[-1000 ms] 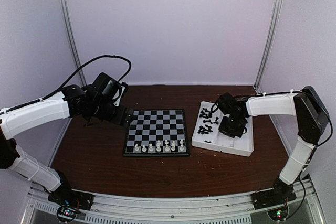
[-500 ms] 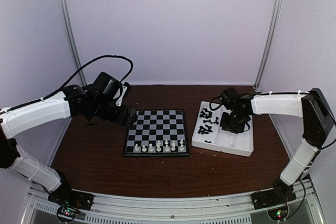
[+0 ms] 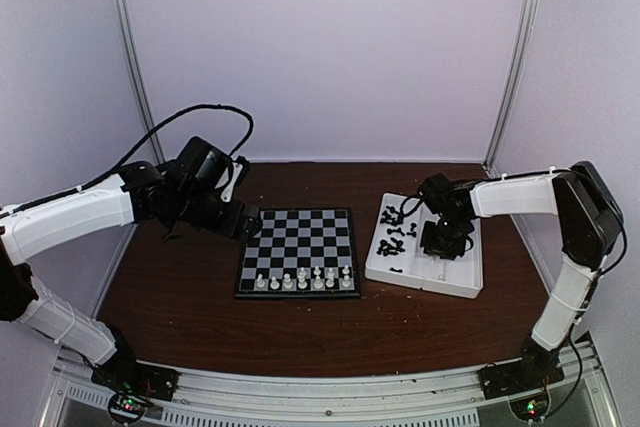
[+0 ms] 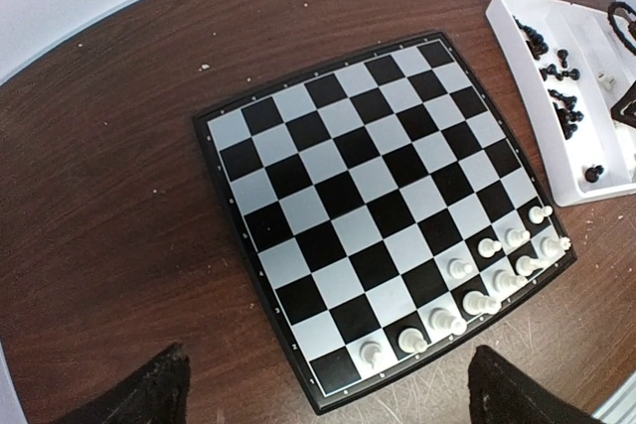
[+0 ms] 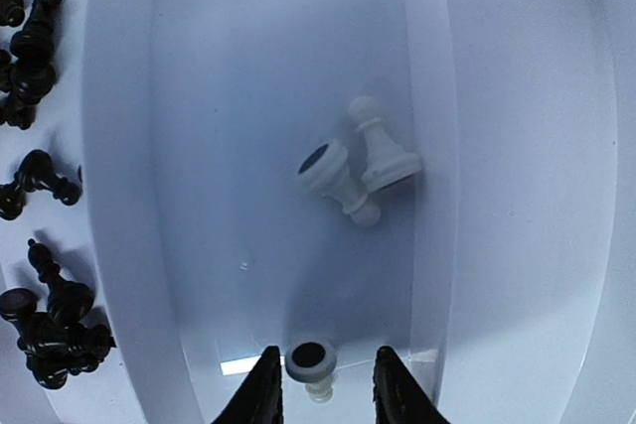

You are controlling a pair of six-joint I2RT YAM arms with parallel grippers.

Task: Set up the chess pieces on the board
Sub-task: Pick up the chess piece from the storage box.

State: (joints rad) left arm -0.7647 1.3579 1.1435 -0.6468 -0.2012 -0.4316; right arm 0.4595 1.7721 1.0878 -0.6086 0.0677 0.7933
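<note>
Chess pieces (image 4: 480,302) are found in two places. White pieces (image 3: 303,280) stand upright on the board (image 3: 297,237), lined along its near edge with a few more in the second row. From above they are too small to tell one type from another. The board lies flat on the worktop (image 3: 180,297), between the two arms.

Black pieces (image 5: 40,196) lie in a loose heap in the left compartment of the white tray (image 3: 420,284), which sits on the worktop to the right of the board and apart from it. Their types cannot be made out. In the adjoining compartment a toppled pair (image 5: 358,171) of white pieces lies touching.

Right end effector (image 5: 326,384): low over that same compartment, fingers partly parted, one on either side of a single white piece (image 5: 310,362) whose base faces the wrist camera. A clear gap shows between the piece and one finger. Contact on the other side cannot be confirmed. No grip is evident. The fingers are cut off by the lower frame edge.

Left end effector (image 4: 326,374): raised near the board's far-left corner, spread wide and holding nothing. Only its two dark fingertips (image 4: 149,394) show, in the bottom corners of the wrist view. In that view the tray is cropped by the right edge.
</note>
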